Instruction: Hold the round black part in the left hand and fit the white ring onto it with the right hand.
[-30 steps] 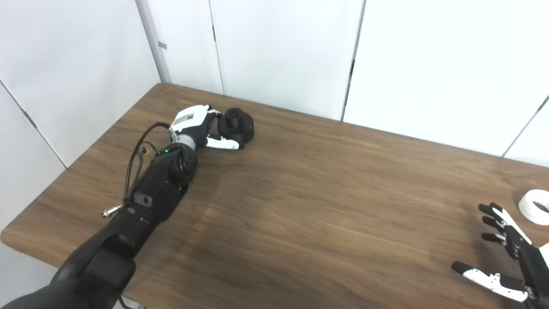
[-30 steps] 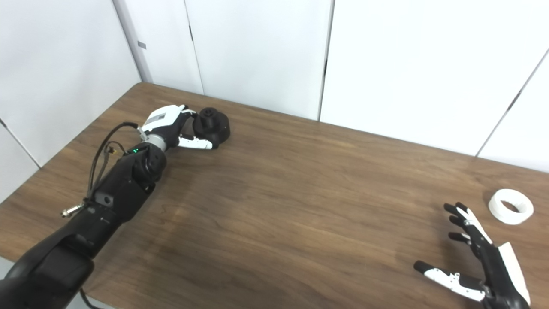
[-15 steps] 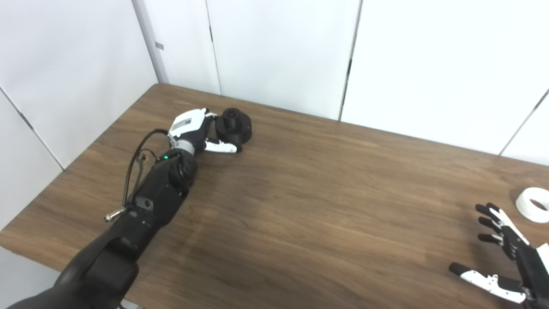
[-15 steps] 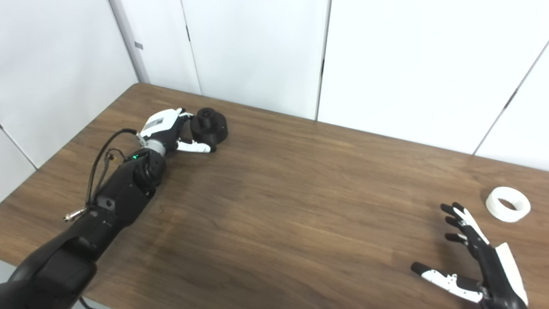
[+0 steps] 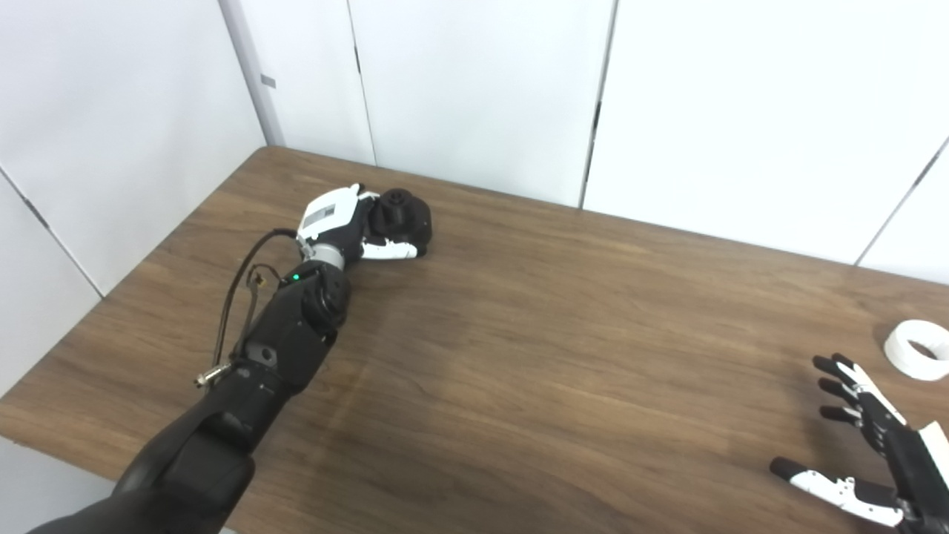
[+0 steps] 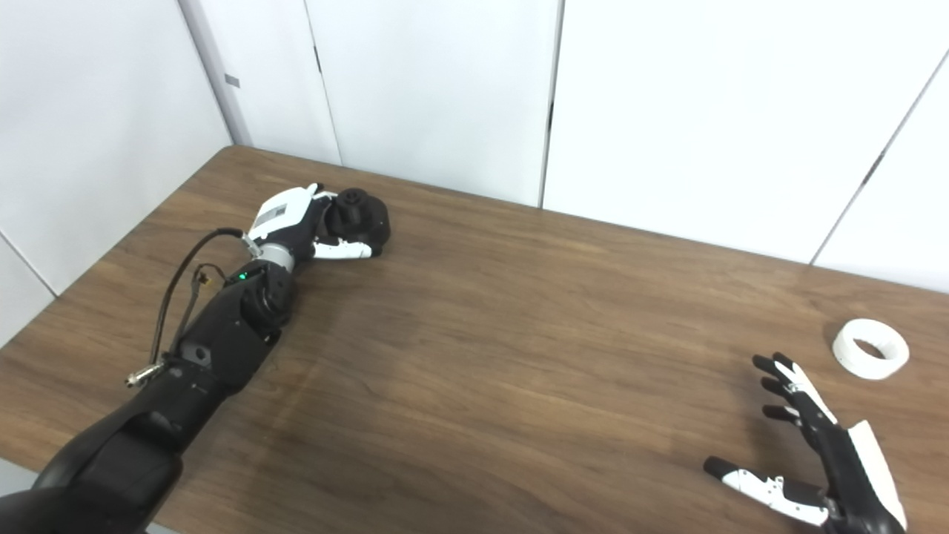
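My left hand (image 6: pixel 296 222) is open at the round black part (image 6: pixel 361 219) far across the counter (image 6: pixel 519 356), while the white ring (image 6: pixel 870 348) lies flat just beyond my spread, empty right hand (image 6: pixel 823 460).

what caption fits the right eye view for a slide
Left robot hand sits open at the round black part at the far table corner; open right robot hand waits near the white ring.

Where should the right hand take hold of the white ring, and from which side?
Probably across the outer wall of the white ring, coming down from above. It lies flat on the table with its hole facing up, so the sides are free. The open right hand sits just short of it, so a short forward reach should do.
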Motion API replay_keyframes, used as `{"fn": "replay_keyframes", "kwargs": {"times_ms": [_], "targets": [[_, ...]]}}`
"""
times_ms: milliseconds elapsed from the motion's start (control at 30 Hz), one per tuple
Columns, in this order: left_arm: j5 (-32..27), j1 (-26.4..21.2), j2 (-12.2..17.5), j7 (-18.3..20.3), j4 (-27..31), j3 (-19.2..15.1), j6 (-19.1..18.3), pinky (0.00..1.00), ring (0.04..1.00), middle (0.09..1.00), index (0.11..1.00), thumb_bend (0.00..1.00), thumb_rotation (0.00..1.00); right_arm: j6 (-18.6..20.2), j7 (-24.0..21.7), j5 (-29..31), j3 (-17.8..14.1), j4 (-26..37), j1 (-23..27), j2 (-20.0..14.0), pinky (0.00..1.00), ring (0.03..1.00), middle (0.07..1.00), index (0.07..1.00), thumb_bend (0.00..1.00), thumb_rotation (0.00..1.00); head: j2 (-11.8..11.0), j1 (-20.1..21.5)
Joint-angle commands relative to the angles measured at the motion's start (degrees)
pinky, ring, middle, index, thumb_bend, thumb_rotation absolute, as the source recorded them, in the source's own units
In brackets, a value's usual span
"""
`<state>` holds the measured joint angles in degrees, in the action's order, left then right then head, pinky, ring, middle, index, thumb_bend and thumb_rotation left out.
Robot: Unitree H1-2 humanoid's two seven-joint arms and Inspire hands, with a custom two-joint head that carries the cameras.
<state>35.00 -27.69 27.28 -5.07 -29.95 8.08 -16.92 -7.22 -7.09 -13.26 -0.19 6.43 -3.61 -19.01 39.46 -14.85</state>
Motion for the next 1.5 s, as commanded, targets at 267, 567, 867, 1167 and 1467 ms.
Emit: {"fn": "replay_keyframes", "kwargs": {"times_ms": [267,567,867,1167,1467], "targets": [[-0.76,-3.57,-0.18,-5.16,-2.42,-0.89,0.58,1.0,1.0,1.0,0.816,1.0,0.52,1.25,-0.79,-0.17,-0.57,4.66,0.12,-0.97,0.78,0.855,0.954,0.872,0.71,0.3,0.8,0.4],[-2.09,-2.88,-1.07,-10.74,-4.96,-1.81,4.59,1.0,0.996,0.956,0.708,1.0,0.33,1.55,-1.48,0.11,-0.81,5.23,-0.14,-1.31,0.78,0.855,0.955,0.873,0.7,0.29,1.2,0.02],[-4.5,-2.79,-2.62,-15.41,-8.61,-2.61,9.84,1.0,0.97,0.913,0.625,0.98,0.23,1.46,-1.9,-0.03,-0.98,5.25,-0.18,-1.49,0.77,0.864,0.956,0.874,0.71,0.3,1.5,-0.15],[-6.49,-2.86,-5.0,-21.76,-12.89,-3.55,14.63,0.95,0.903,0.859,0.535,0.93,0.14,1.82,-2.13,0.08,-1.08,5.8,-0.29,-1.57,0.74,0.848,0.952,0.872,0.7,0.29,1.83,-0.07],[-7.67,-2.7,-5.78,-22.43,-15.57,-2.48,18.07,1.0,0.921,0.873,0.488,0.52,0.07,2.62,-2.37,0.08,-1.12,6.12,-0.17,-1.52,0.73,0.837,0.951,0.871,0.71,0.31,1.99,-0.16]]}}
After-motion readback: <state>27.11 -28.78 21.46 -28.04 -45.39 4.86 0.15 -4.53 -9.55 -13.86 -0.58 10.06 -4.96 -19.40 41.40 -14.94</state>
